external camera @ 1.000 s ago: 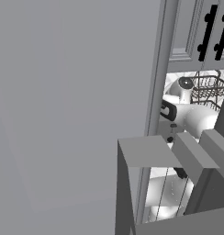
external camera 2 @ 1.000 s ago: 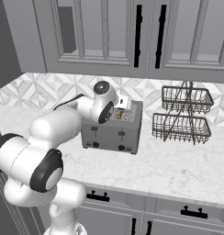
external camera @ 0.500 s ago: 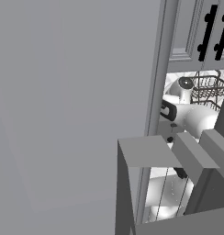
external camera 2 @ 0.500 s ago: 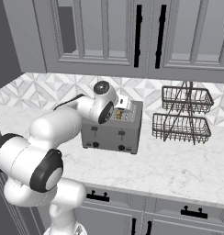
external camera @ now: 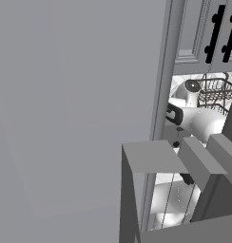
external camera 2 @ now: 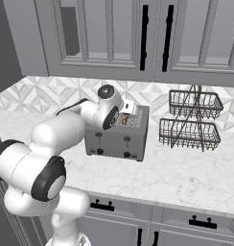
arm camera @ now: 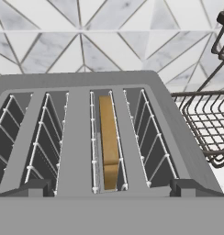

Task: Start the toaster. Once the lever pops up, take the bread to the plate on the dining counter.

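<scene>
Grey panelled wall cabinets [external camera 2: 138, 38] with black handles, geometric tiled backsplash [arm camera: 109, 41], marble countertop [external camera 2: 176, 178]

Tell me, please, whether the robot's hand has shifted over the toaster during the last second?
No. In the right base view the gripper sits over the same spot of the toaster, level with the wire basket rack, as before.

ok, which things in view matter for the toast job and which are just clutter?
Job:
- toaster
- bread, standing in the toaster's third slot from the left in the hand view
- tool, open above the slots

Clutter:
- two-tier wire basket, right of the toaster
- cabinet doors above
</scene>
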Motion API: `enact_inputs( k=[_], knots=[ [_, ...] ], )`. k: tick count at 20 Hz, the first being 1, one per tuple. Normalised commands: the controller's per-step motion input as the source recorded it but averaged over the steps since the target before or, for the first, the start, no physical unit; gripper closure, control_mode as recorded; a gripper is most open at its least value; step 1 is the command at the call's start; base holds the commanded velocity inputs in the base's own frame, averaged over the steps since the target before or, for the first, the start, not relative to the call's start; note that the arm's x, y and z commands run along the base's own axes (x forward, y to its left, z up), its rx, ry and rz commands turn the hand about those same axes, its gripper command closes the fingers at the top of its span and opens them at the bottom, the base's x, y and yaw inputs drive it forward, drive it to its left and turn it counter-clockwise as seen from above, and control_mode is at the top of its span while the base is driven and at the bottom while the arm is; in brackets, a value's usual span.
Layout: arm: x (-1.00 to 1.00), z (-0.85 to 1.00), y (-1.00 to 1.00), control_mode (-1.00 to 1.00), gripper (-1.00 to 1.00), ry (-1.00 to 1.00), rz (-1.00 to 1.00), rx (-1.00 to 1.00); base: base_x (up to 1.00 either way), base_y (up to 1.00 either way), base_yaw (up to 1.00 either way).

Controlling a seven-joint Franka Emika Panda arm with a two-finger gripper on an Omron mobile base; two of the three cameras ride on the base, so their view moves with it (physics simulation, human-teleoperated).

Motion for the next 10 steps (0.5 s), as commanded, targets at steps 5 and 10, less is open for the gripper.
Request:
enact_inputs(
  k=[5,10],
  knots=[
    [0.00,0.00,0.00,-1.00,-1.00,0.00,0.00,0.00,0.00,0.00,0.00],
    [0.00,0.00,0.00,-1.00,-1.00,0.00,0.00,0.00,0.00,0.00,0.00]
  ],
)
